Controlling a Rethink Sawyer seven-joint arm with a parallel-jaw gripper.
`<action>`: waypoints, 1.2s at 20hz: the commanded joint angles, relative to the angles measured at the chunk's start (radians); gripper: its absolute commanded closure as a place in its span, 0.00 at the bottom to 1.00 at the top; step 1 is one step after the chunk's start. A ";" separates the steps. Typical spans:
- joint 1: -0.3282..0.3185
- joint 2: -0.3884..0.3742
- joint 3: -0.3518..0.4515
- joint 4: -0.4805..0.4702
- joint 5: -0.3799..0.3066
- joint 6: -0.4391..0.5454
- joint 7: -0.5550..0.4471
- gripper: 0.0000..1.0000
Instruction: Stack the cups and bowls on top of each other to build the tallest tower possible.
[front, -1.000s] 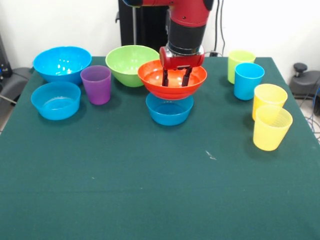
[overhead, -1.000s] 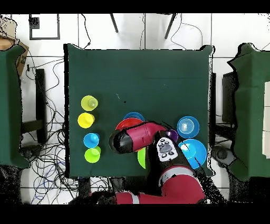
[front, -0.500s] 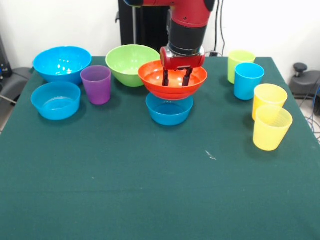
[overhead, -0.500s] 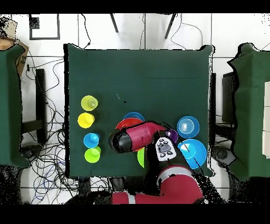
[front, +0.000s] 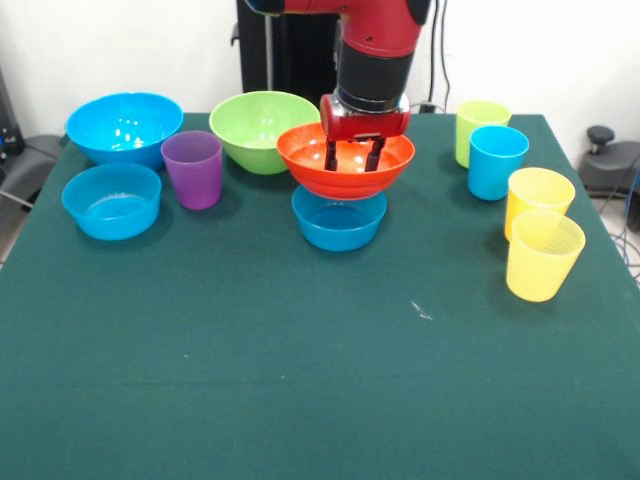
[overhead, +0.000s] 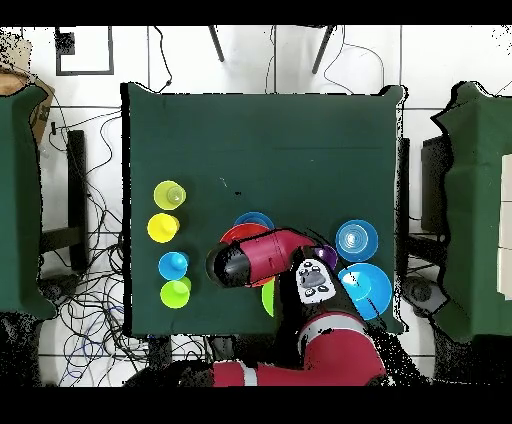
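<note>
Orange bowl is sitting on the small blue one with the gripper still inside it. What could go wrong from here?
1. The wide orange plastic bowl overhangs the small blue plastic bowl beneath it; a sideways nudge could slide it off.
2. The gripper has its fingers spread inside the orange bowl; lifting out at an angle might catch the rim and tip the stack.
3. The lime green plastic bowl sits close behind, so a swinging arm could knock it.

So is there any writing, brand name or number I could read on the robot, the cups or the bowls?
None can be read.
The cups and bowls, such as the orange bowl and purple cup, are plain.
The arm's grey panel carries small marks, too small to read.
</note>
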 joint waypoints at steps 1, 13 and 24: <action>-0.005 0.240 0.068 -0.141 0.015 -0.097 0.094 0.00; -0.008 0.242 0.070 -0.143 0.031 -0.105 0.094 0.00; -0.019 0.232 0.088 -0.165 0.061 -0.057 0.076 0.00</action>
